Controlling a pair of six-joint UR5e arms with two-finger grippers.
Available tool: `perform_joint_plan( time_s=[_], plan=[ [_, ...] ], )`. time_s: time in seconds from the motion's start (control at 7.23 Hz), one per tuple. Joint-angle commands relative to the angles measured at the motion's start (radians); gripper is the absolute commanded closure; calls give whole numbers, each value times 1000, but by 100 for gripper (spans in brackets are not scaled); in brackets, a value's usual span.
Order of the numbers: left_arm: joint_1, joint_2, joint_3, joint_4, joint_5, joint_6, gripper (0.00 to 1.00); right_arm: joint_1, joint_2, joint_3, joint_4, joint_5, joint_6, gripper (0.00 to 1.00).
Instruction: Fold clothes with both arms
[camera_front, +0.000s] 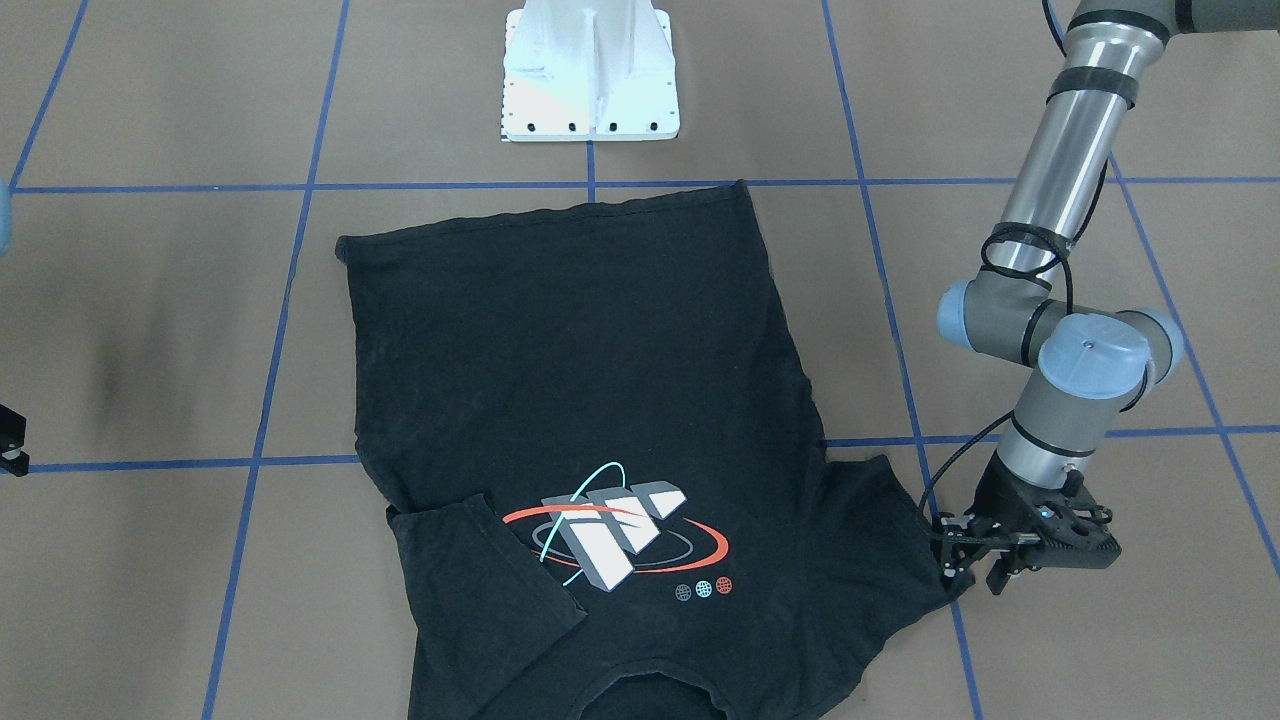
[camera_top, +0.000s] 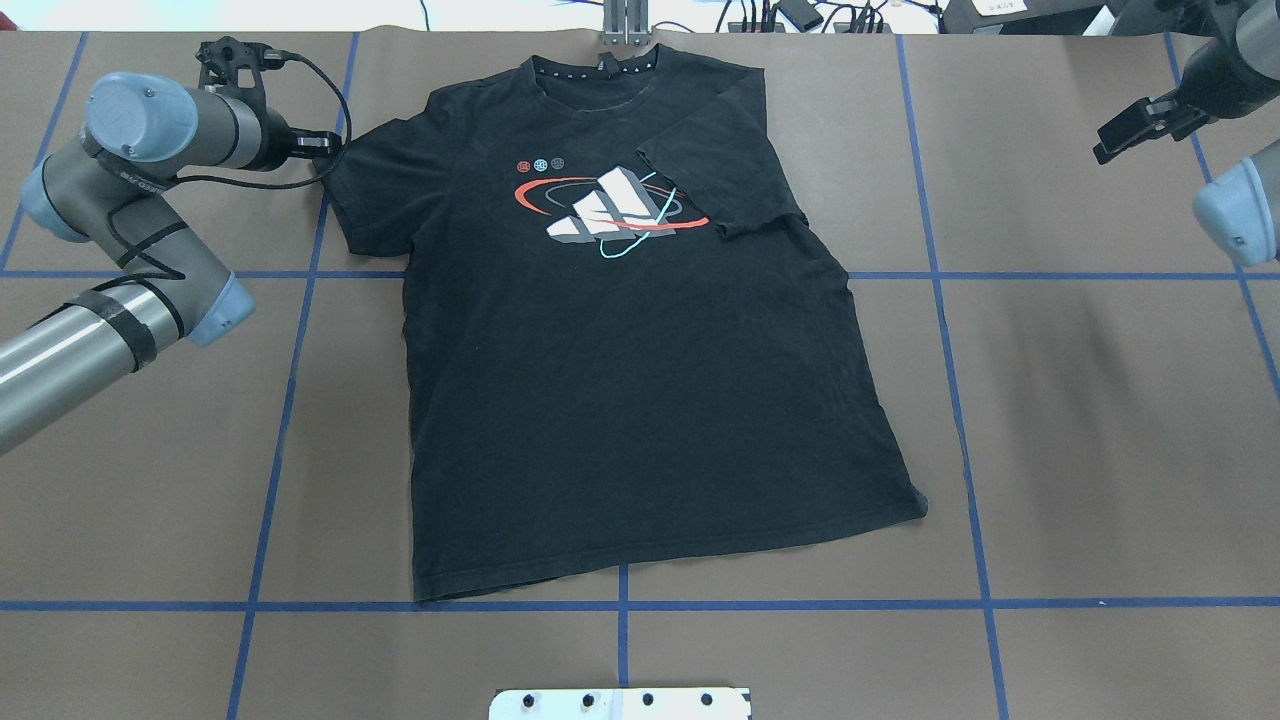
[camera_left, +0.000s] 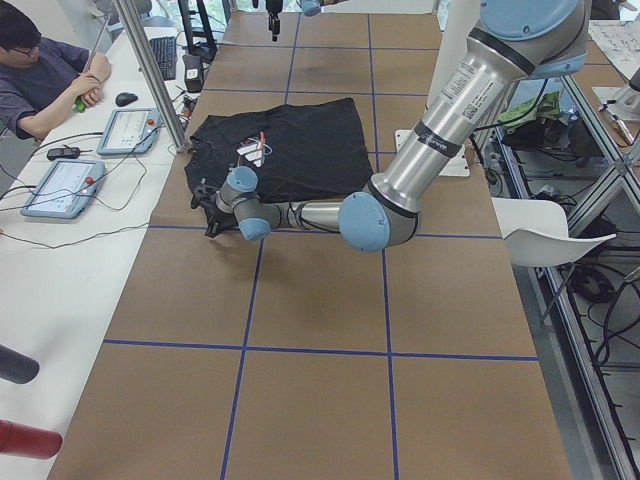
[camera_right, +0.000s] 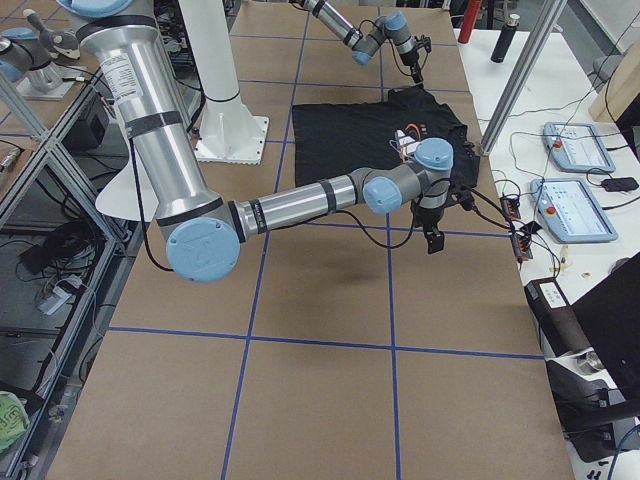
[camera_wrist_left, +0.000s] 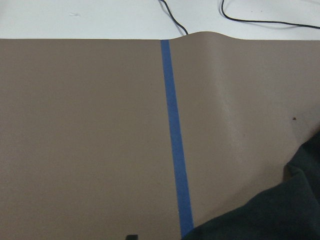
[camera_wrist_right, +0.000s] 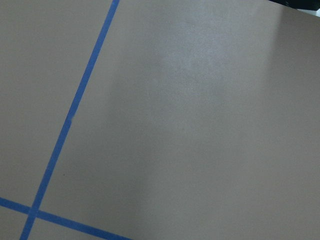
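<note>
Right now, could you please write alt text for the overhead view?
A black T-shirt lies flat on a brown table, graphic up, one sleeve folded inward. The left hand is by the other sleeve; the right hand is well clear.

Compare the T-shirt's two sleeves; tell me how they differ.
The left-side sleeve lies spread flat on the table; the right-side sleeve is folded in over the chest. The right-side sleeve overlaps the graphic's edge; the left-side one doesn't. The left gripper is beside the left-side sleeve; none is near the right-side one. Both are black, short.
</note>
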Motion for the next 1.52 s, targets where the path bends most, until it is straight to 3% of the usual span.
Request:
perform_joint_plan(
  time_s=[0.0, 0.41, 0.97, 1.11, 1.24, 1.38],
  plan=[
    [3, -1, 3, 2, 9, 3, 53, 0, 2, -4, 0, -1, 1, 2],
    [3, -1, 8, 4, 9, 11, 54, -2, 5, -8, 0, -3, 1, 2],
    [14, -3, 8, 4, 6, 11, 67, -3, 5, -9, -2, -3, 2, 2],
    [14, -1, 6, 4, 4, 12, 80, -3, 5, -9, -2, -4, 4, 2],
    [13, -1, 3, 4, 4, 23, 100, -5, 6, -9, -2, -4, 7, 2],
    [10, -1, -3, 2, 3, 26, 100, -5, 6, -9, -2, -4, 8, 2]
  ],
)
